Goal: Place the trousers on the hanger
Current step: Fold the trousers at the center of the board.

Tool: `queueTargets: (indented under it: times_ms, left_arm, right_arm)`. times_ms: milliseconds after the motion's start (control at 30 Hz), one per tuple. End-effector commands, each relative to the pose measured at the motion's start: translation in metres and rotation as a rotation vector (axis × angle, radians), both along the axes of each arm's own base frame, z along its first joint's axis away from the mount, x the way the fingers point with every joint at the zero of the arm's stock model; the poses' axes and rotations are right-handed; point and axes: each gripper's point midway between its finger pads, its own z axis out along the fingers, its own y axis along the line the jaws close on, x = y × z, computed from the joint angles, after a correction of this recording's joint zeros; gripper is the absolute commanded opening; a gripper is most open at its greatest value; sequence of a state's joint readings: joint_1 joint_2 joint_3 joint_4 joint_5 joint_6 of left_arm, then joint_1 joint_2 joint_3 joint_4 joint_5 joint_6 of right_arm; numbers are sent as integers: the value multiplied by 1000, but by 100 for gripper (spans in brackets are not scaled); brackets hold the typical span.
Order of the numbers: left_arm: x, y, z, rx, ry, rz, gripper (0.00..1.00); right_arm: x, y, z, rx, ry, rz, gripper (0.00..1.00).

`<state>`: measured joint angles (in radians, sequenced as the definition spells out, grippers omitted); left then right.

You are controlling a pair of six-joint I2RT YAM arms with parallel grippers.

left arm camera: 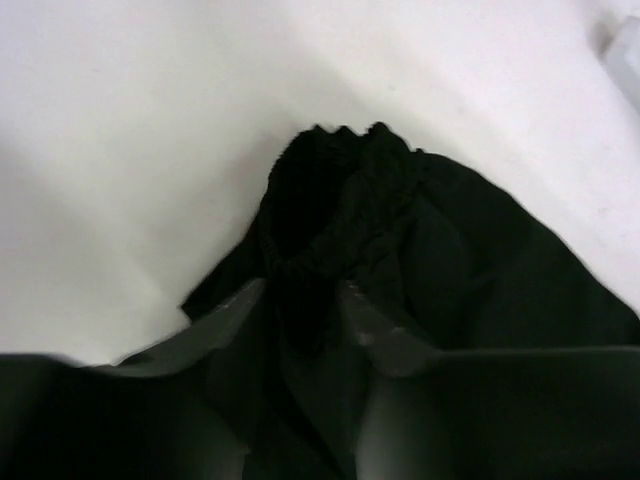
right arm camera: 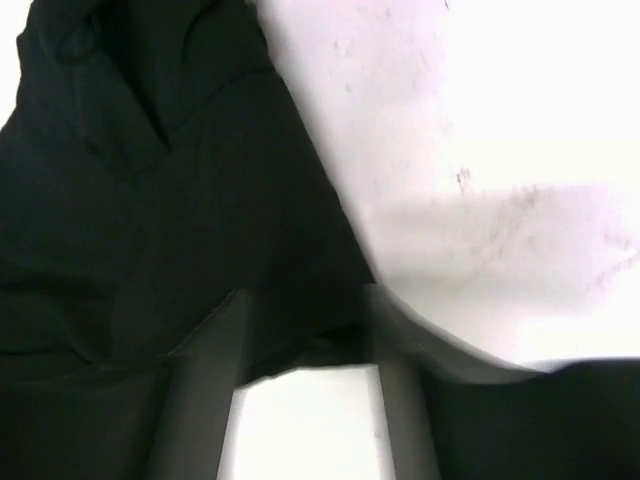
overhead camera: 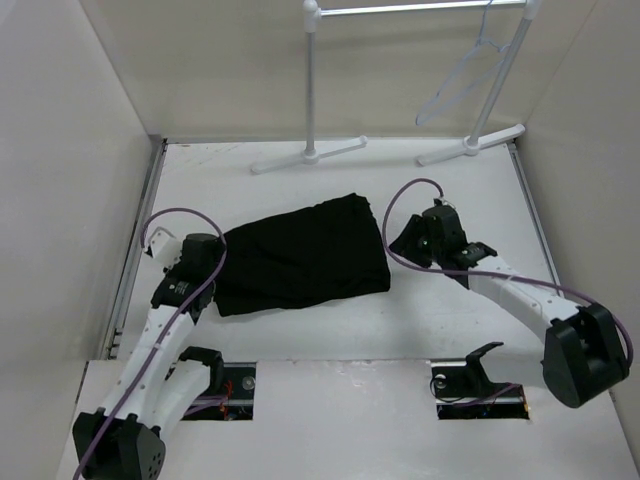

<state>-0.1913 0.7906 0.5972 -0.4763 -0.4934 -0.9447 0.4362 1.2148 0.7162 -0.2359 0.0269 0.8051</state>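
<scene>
Grippers first: left gripper [left arm camera: 300, 305] straddles the bunched end of the trousers [overhead camera: 300, 255] lying mid-table, can't tell if it's actually pinching. Right gripper [right arm camera: 305, 340] gapes over the opposite edge. I'd bite deeper, lift evenly, then aim for the hanger [overhead camera: 450, 90] on the far rack [overhead camera: 312, 90].

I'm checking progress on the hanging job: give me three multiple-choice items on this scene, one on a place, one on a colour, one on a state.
1. Where is the hanger? A) hung on the rack's rail B) on the floor C) on a wall hook
2. What colour are the trousers? A) white B) black C) blue
3. How are the trousers placed? A) draped on the hanger B) hanging from the rail C) lying folded on the table

Answers: 1 A, it hangs from the rail near the right post; 2 B, the fabric is plain black; 3 C, they lie flat between the two arms.
</scene>
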Motion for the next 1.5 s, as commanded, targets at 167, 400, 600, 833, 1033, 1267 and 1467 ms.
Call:
queueTargets:
  times_ms: [167, 400, 600, 833, 1033, 1267, 1467]
  left_arm:
    - [-15, 40, 59, 52, -84, 108, 56]
    - [89, -117, 99, 5, -102, -418, 55]
    - [155, -273, 92, 22, -24, -829, 61]
    - [163, -382, 56, -105, 58, -1068, 60]
    - [163, -408, 15, -196, 129, -1091, 56]
    - [197, -386, -24, -186, 153, -963, 55]
    - [189, -385, -22, -228, 124, -963, 54]
  right_arm:
    - [38, 41, 37, 32, -106, 132, 33]
    - [11, 36, 1, -16, -24, 145, 47]
    - [-5, 42, -11, -33, 2, 192, 56]
    - [-10, 34, -30, -75, 42, 186, 25]
    - [-28, 21, -51, -102, 94, 156, 14]
    - [-49, 10, -77, -87, 166, 97, 9]
    - [-40, 19, -16, -53, 10, 125, 44]
